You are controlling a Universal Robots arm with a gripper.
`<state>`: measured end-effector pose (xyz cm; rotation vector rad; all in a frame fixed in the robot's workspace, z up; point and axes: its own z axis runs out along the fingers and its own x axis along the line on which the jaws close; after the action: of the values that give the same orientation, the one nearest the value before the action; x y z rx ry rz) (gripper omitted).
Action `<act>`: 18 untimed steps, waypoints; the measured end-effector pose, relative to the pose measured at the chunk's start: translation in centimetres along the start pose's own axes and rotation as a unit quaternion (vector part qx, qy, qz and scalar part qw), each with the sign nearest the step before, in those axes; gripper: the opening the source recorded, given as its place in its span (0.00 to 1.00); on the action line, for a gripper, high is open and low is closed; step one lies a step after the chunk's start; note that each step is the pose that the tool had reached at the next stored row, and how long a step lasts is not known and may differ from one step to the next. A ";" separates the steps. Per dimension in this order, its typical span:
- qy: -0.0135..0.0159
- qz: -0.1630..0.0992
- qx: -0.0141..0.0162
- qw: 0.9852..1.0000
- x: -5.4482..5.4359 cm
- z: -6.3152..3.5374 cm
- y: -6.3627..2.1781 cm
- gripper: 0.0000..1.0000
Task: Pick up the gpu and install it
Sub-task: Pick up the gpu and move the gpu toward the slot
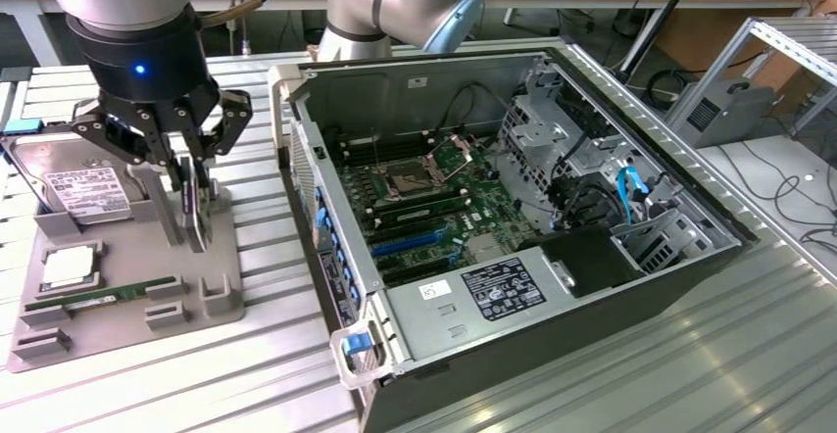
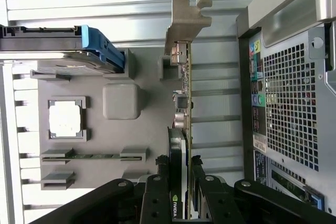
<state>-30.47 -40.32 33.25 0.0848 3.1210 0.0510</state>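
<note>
The gpu (image 1: 196, 213) hangs on edge above the grey holder tray (image 1: 196, 301), at the exterior view's left of the open computer case (image 1: 654, 257). My gripper (image 1: 192, 186) points straight down over it, one finger on each side of the card. In the wrist view the gpu (image 2: 185, 103) runs away from the gripper (image 2: 179, 184), with its silvery bracket (image 2: 185, 22) at the far end and a black cooler near the fingers (image 2: 159, 190). The fingers press against both faces, so the gripper is shut on the card. The card's lower edge is clear of the tray.
On the tray (image 2: 152, 129) lie a hard drive (image 1: 81, 190) with a blue rail (image 2: 102, 51), a processor (image 1: 66, 268) and a green memory stick (image 1: 124, 293). The case lies on its side, motherboard (image 1: 432, 208) exposed. Its perforated rear panel (image 2: 294, 93) is close to the card.
</note>
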 end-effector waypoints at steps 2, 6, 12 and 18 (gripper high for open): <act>0.000 0.000 0.000 1.000 0.0 -0.15 0.01 0.27; 0.000 0.000 0.000 1.000 0.0 -0.47 0.02 0.27; 0.000 0.000 0.000 1.000 0.0 -0.87 0.03 0.27; 0.000 0.000 0.000 1.000 0.0 -1.33 0.04 0.27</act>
<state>-30.47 -40.33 34.58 0.0847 3.1210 0.0517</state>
